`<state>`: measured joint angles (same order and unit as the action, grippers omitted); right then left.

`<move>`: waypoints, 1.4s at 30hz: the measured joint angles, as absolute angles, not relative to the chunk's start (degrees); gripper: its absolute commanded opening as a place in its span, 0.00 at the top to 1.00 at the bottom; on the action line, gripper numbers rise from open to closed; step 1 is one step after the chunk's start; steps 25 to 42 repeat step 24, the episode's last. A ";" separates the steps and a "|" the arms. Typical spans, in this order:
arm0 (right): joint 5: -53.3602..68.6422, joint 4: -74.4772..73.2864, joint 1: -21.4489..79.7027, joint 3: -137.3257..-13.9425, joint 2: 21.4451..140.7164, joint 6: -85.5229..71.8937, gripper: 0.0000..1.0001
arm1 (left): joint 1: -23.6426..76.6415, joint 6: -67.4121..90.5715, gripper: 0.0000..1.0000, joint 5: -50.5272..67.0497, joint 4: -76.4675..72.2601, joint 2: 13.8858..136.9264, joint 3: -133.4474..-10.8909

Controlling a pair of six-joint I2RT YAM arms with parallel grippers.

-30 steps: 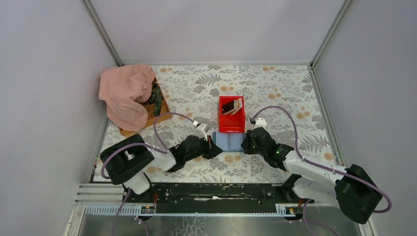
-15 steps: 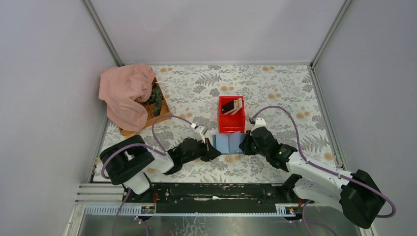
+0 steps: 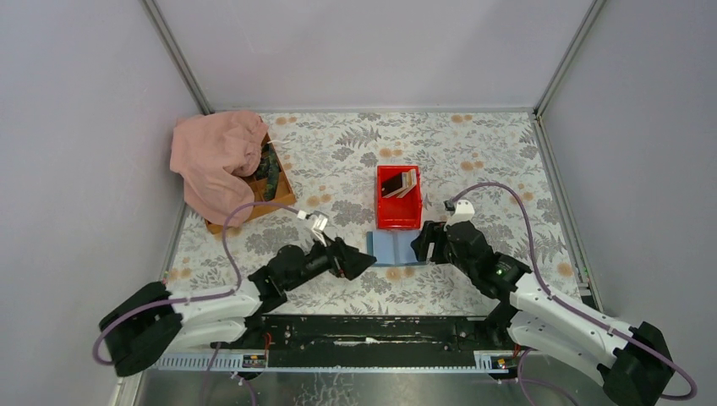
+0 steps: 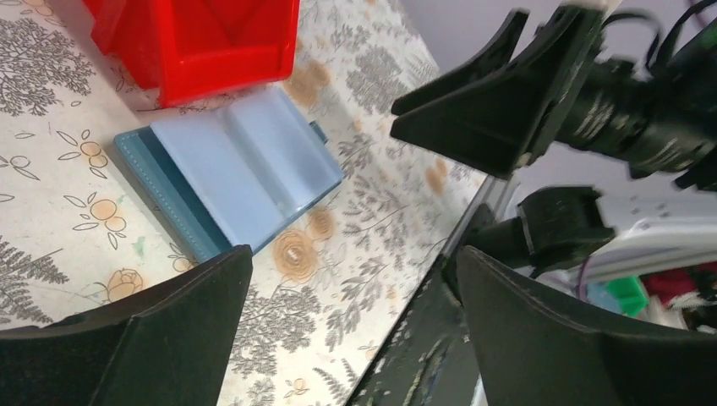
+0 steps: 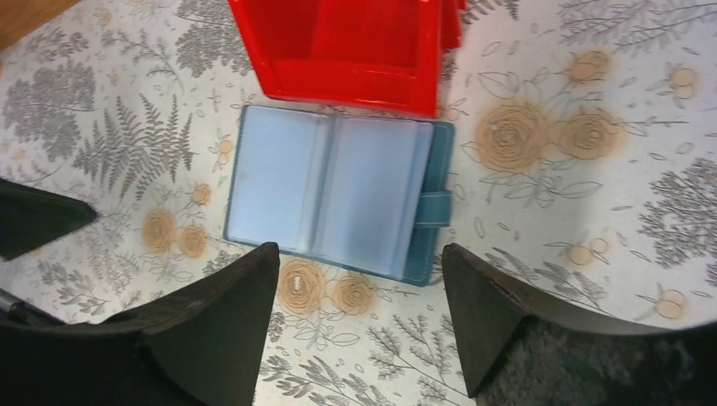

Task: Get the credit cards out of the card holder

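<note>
On the near side of the card holder, one at each end, are the two grippers. The left gripper is just beside its left edge, the right gripper just beside the edge with the snap tab. Both have jaws wide apart and hold nothing. The holder lies opened flat, its long side running left to right between them, about equally near to both. Its pockets look empty to me. Close against its far edge stands the red bin, with the credit cards leaning inside.
</note>
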<state>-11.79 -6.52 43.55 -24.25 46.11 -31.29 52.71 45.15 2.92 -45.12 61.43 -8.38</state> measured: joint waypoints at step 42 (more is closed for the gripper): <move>-20.56 -14.98 43.55 -24.25 41.04 -30.96 0.04 | 52.71 42.70 0.00 -3.49 -19.25 39.33 -9.65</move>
